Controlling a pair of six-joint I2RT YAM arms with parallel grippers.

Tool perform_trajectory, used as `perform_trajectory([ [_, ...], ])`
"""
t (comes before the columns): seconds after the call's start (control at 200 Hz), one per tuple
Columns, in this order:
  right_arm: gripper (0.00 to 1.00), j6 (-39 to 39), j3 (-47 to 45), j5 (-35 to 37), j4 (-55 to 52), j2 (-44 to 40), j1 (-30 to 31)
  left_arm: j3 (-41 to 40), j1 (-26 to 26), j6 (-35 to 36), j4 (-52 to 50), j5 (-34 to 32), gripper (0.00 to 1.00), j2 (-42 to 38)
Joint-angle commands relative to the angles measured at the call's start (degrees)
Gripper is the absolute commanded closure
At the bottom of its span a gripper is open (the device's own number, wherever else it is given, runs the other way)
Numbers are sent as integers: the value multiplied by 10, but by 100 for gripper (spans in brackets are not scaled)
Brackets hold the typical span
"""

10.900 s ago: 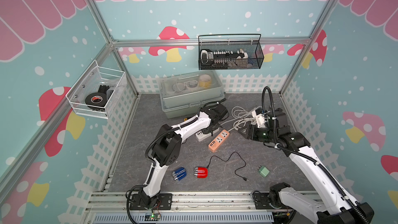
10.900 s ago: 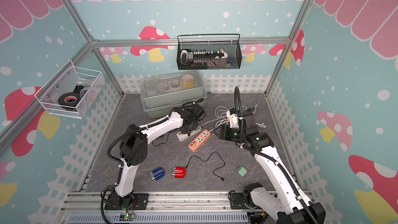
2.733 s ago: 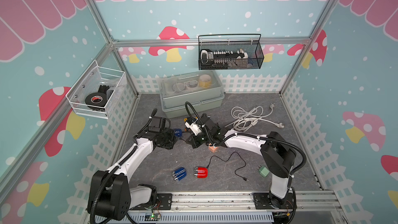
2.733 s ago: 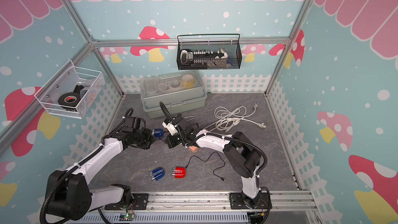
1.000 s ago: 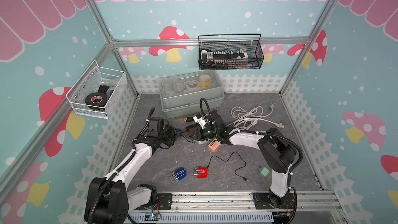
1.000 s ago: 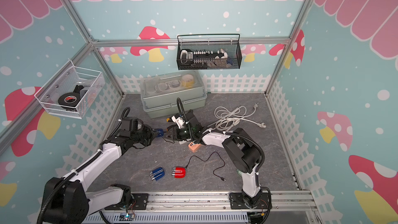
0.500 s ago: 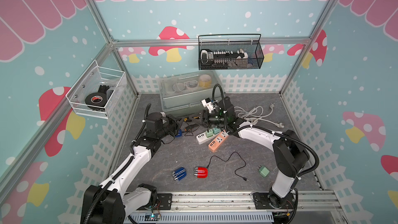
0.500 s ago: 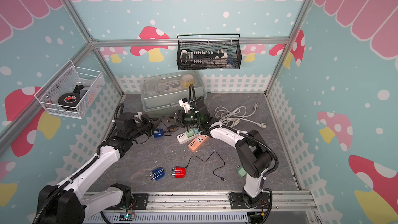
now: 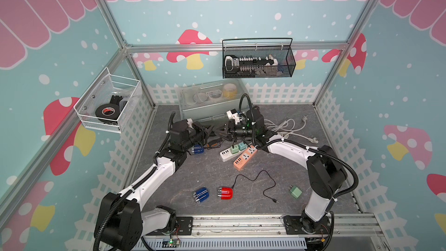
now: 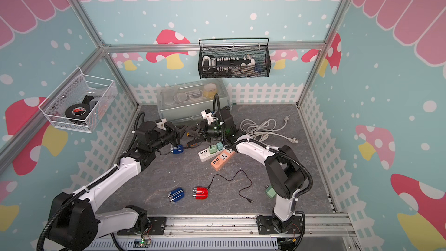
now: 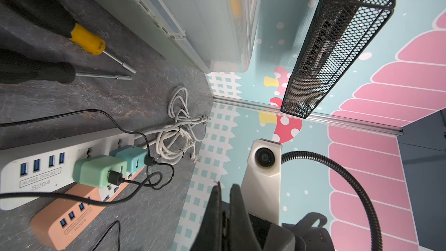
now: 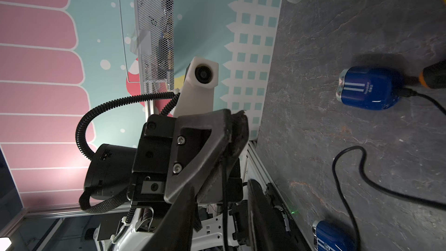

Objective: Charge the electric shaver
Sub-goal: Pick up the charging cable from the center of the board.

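Grey tabletop (image 9: pixel 193 175), mushroom wallpaper (image 9: pixel 169 20), corded blue shaver (image 9: pixel 196 148)

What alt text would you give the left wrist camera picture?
A white power strip holds two green chargers, each with a black cable plugged in. An orange power strip lies beside it; two screwdrivers, a coiled white cord and a clear storage box are nearby.

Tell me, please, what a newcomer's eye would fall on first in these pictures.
The two white-and-black robot arms, whose left gripper and right gripper nearly meet tip to tip at the back of the grey floor, before the clear plastic box. Then the small blue electric shaver with a black cable plugged in, lying by the left gripper, and the bright red shaver beside a second blue shaver near the front rail.
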Motion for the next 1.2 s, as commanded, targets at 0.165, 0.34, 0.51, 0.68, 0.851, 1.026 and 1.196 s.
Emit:
perform_trajectory([
  [0.165,81,59,-20,20,74,-21,-10,10,-14,-12,28,-16,100,0],
  [0.34,100,75,-22,0,73,-18,-16,11,-14,-12,21,0,96,-2],
  [0.51,100,29,-4,-68,-8,-24,-31,44,5,23,-33,70,80,13],
  [0.68,100,16,9,-121,-34,-24,-36,73,18,79,-110,121,77,22],
  [0.851,100,24,14,-133,-34,-18,-37,81,19,107,-129,142,77,34],
  [1.026,100,48,10,-130,-1,-13,-42,84,19,120,-143,144,90,37],
  [1.196,100,49,4,-133,-2,-12,-47,77,23,121,-146,136,93,30],
])
